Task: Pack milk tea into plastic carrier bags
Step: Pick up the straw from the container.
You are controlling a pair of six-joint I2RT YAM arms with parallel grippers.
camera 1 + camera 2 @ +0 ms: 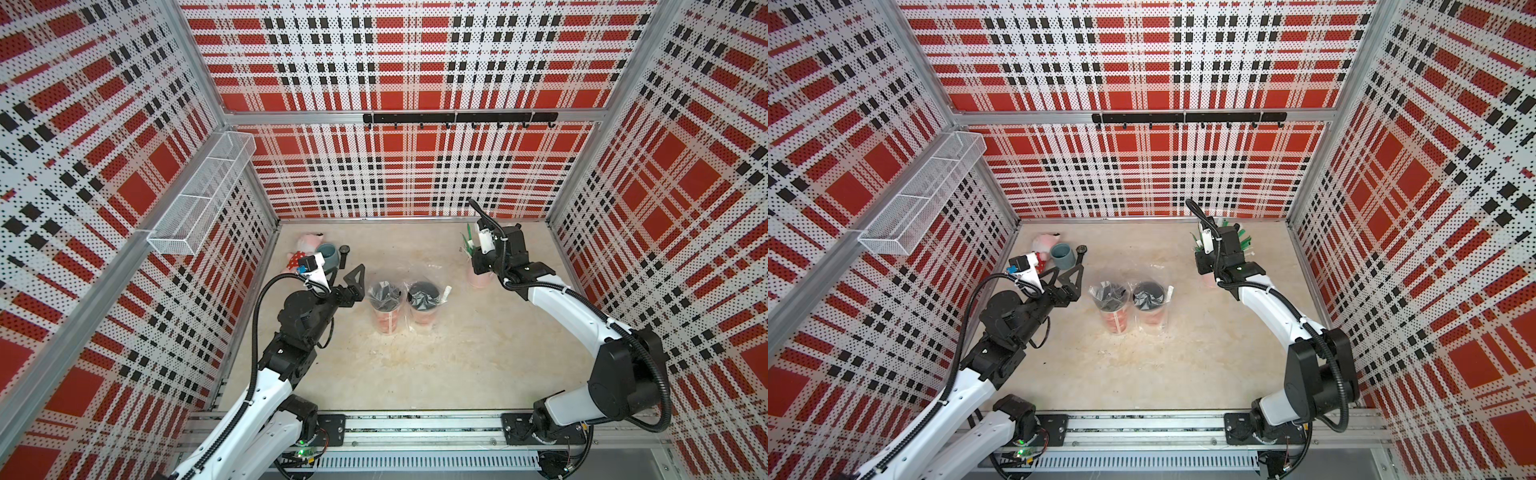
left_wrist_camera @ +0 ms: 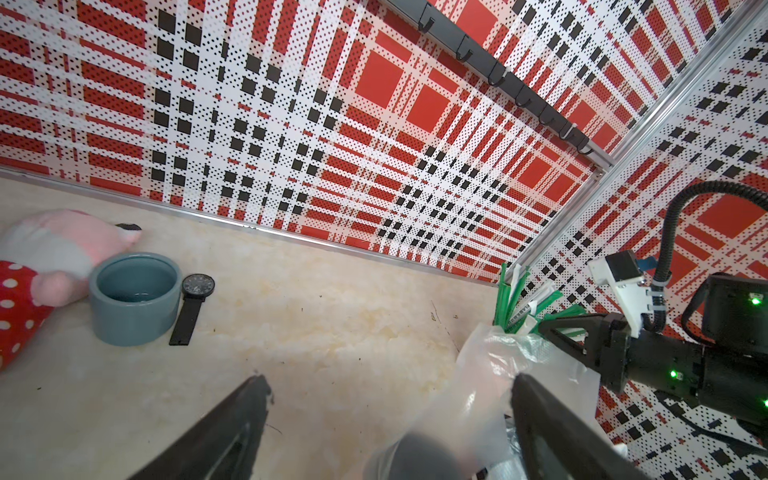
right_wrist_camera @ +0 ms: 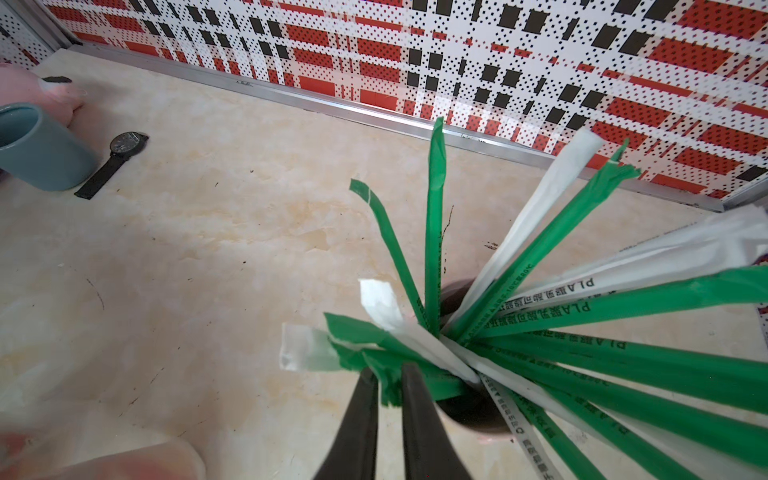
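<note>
Jaws on my right gripper (image 3: 390,374) are nearly together, pinching the frayed end of one green-wrapped straw (image 3: 388,388) over the straw cup (image 3: 465,409) at the far right of the table (image 1: 415,374). The grip looks shallow, wrapper tip only.

My left gripper (image 2: 390,379) stands wide apart and holds nothing. One finger is just beside the film of the nearer carrier bag (image 2: 486,365); I can't tell whether they touch.

Progress, my read: bagging is mostly done. One milk tea cup (image 1: 386,322) stands mid-table nearer my left arm, and the other milk tea cup (image 1: 422,316) is just beside it. Both are upright, each with clear film around it and crumpled over its lid. What's left is probably a straw per bag and tidying the handle loops. A white sliver sits at the far bag's edge, and I can't tell if it's a straw.

Materials:
- The bags are thin, crinkly and glary, so they'll shift easily.
- The cups are tapered paper with a red print, a cream base and black dome lids.
- The straws are thin and stiff in green and white sleeves, fanned out.
- The table is hard, smooth and pale-marbled.

Grey-blue mug (image 2: 133,299), watch (image 2: 195,299) and plush toy (image 2: 54,253) sit close together in the far left corner.
</note>
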